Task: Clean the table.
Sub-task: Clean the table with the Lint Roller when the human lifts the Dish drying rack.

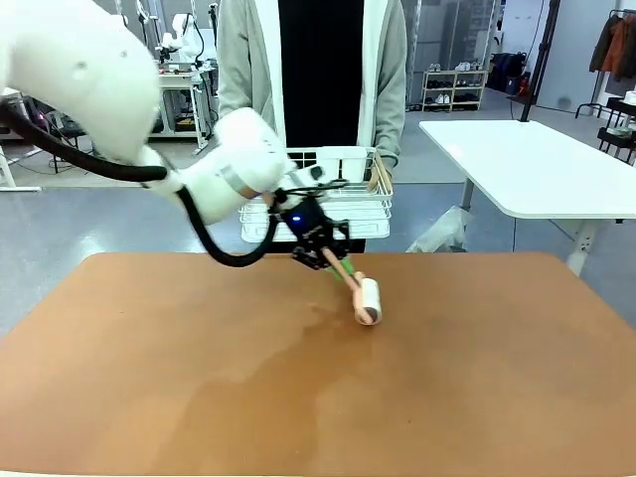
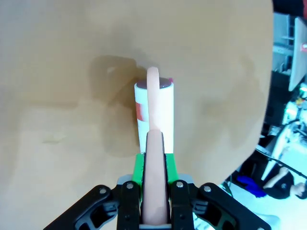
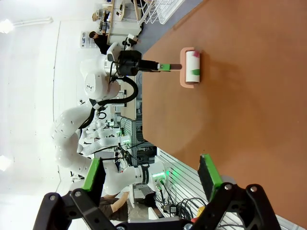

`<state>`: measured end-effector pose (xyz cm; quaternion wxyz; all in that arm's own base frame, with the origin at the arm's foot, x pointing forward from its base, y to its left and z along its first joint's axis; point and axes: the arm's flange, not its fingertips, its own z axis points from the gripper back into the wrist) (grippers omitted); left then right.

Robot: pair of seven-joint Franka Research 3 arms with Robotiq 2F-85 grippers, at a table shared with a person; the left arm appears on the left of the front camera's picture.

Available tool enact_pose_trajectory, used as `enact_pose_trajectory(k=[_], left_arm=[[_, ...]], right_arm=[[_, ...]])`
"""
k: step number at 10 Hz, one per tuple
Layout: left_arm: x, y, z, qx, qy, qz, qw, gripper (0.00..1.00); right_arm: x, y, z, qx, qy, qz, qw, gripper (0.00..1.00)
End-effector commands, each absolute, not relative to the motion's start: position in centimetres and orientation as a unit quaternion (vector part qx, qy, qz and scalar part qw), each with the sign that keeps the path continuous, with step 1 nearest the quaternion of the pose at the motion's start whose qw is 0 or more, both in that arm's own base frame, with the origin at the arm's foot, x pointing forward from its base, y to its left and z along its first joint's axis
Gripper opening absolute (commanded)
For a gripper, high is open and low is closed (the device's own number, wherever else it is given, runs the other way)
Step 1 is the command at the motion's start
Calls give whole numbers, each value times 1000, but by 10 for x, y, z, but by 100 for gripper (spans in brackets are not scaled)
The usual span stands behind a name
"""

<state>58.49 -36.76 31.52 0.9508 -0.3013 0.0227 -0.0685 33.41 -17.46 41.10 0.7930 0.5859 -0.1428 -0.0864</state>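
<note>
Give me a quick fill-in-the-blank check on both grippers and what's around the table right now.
1. The left gripper is shut on the lint roller's ____.
2. The right gripper's jaws stand ____.
3. Beyond the far edge of the table, in front of the person, is a ____ wire rack.

Missing words: handle; open; white.
</note>
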Motion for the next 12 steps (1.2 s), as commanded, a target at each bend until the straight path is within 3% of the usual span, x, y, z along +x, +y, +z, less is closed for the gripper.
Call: enact_pose_trajectory(k=[1,5,8,9,12], left_arm=[[605,-417,305,-293,59,-87,950,21],[599,-439,339,-291,57,-101,950,21],[572,-384,468,-294,56,-97,949,21],[559,-354,492,-263,62,-91,959,21],[497,-218,538,-103,-12,-26,994,21]], right_arm=[[333,-173,413,591,-148,-87,788,100],[333,-173,413,591,-148,-87,788,100],[333,-173,413,591,-148,-87,788,100],[333,-173,413,591,-148,-87,788,100],[333,-173,413,591,-148,-87,788,100]])
